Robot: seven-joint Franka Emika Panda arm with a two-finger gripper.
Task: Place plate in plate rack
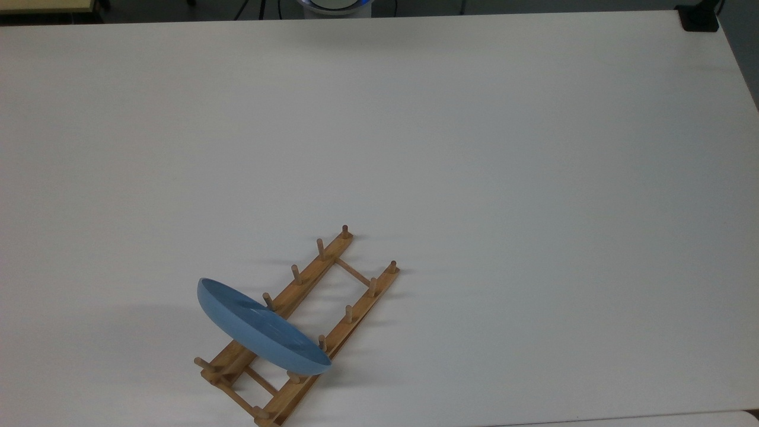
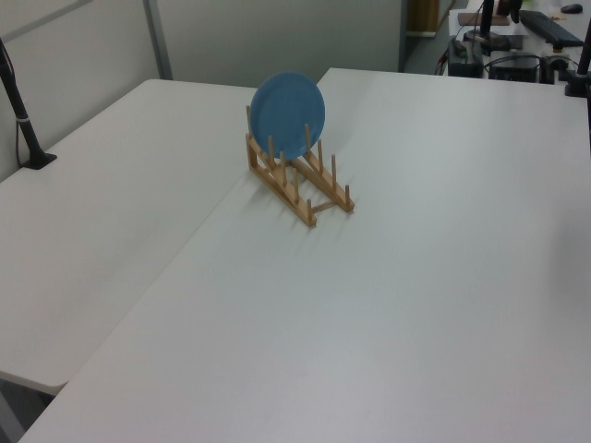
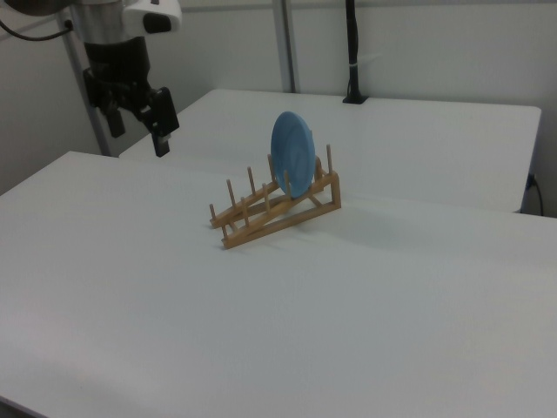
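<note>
The light-blue plate stands on edge in the wooden plate rack, held between the pegs near the rack's lower-left end in the top view. In the left view the plate faces the camera at the far end of the rack. In the right view the plate stands upright in the raised end of the rack. My gripper hangs high at the right view's upper left, well away from the rack, open and holding nothing.
The white table spreads wide around the rack. A black clamp sits at the top view's far right corner. A black post stands at the left view's left edge, and another post behind the table in the right view.
</note>
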